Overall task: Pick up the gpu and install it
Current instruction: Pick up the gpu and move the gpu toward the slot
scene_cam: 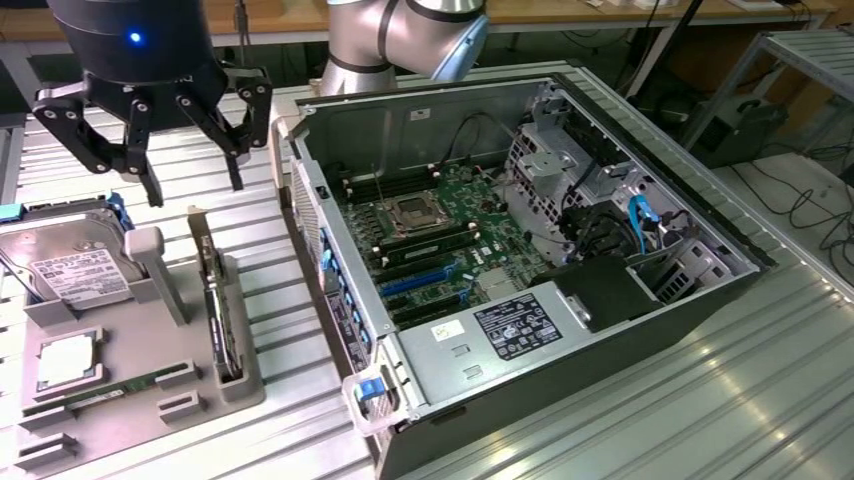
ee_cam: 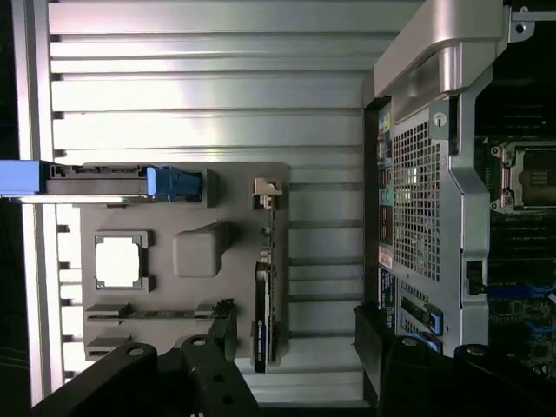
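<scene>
The gpu (scene_cam: 214, 300) stands on its long edge in a slot at the right side of the grey holder tray (scene_cam: 174, 405), a thin green board seen edge-on. From above in the wrist view, the gpu (ee_cam: 263, 300) is a narrow dark strip with its metal bracket end toward the hard drive. My gripper (scene_cam: 160, 165) hangs above the tray, behind and to the exterior view's left of the gpu, apart from it. Its black fingers (ee_cam: 187, 378) are spread wide. The gripper (ee_cam: 295, 382) is open with nothing between its fingers.
An open computer case (scene_cam: 694, 215) lies to the exterior view's right of the tray, its motherboard (scene_cam: 441, 235) and blue card slots (scene_cam: 414, 282) exposed. The tray also carries a silver hard drive (scene_cam: 80, 265), a processor (scene_cam: 64, 362) and a memory stick (scene_cam: 114, 392). The slatted metal table (scene_cam: 694, 400) surrounds everything.
</scene>
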Robot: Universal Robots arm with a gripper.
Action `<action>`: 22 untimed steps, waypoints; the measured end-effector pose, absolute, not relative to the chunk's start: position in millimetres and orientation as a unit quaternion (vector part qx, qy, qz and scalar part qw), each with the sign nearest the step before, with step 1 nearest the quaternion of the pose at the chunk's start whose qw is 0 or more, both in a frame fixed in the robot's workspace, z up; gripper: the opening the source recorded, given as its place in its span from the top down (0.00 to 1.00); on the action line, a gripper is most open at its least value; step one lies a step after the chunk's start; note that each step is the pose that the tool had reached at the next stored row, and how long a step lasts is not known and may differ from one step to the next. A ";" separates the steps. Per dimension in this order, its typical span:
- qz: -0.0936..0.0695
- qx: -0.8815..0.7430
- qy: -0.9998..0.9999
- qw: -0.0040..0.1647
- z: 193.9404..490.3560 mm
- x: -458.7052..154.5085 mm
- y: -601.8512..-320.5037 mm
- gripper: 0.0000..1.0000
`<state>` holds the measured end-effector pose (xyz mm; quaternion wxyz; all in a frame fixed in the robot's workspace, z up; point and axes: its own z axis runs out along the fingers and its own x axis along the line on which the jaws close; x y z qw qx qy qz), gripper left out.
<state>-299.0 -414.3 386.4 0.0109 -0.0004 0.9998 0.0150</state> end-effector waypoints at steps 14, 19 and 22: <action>0.014 -0.004 1.000 0.012 380.5 -313.9 -418.0 0.34; 0.014 -0.004 1.000 0.012 379.6 -315.2 -418.0 0.34; 0.015 -0.004 1.000 0.012 379.2 -315.7 -418.0 0.34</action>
